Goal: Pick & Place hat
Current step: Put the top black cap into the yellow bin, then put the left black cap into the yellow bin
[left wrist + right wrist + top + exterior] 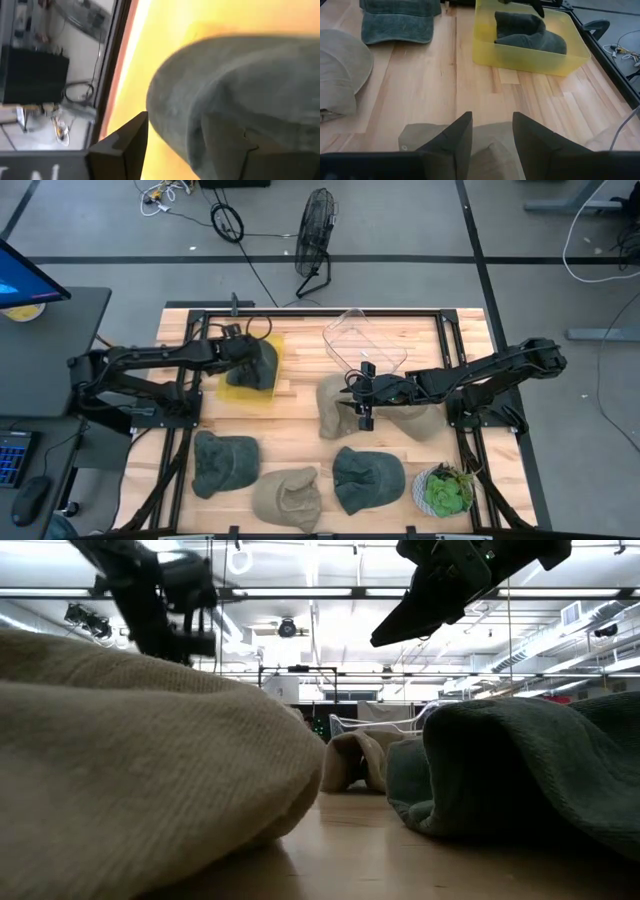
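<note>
A dark green hat (264, 366) lies inside the yellow bin (236, 392) at the table's far left; the right wrist view shows the hat (530, 31) resting on the bin's floor. My left gripper (243, 343) is open over the hat's left end (175, 117), one finger on either side of its edge. My right gripper (352, 395) hangs open above a tan hat (330, 412) at the table's middle, its fingers (492, 120) apart over the hat (420, 136). In the low view both grippers stand well above the table. My left gripper has its open fingers (127, 145) on either side of the dark green hat's edge (162, 107), coming from above. Whether they touch the cloth I cannot tell. The hat lies in the yellow bin.
Several more hats lie on the table: an olive one (418, 423) under the right arm, and a dark green (224, 462), a tan (288, 497) and a green one (368, 478) along the near edge. A clear tub (366, 340) stands far, a potted plant (445, 490) near right.
</note>
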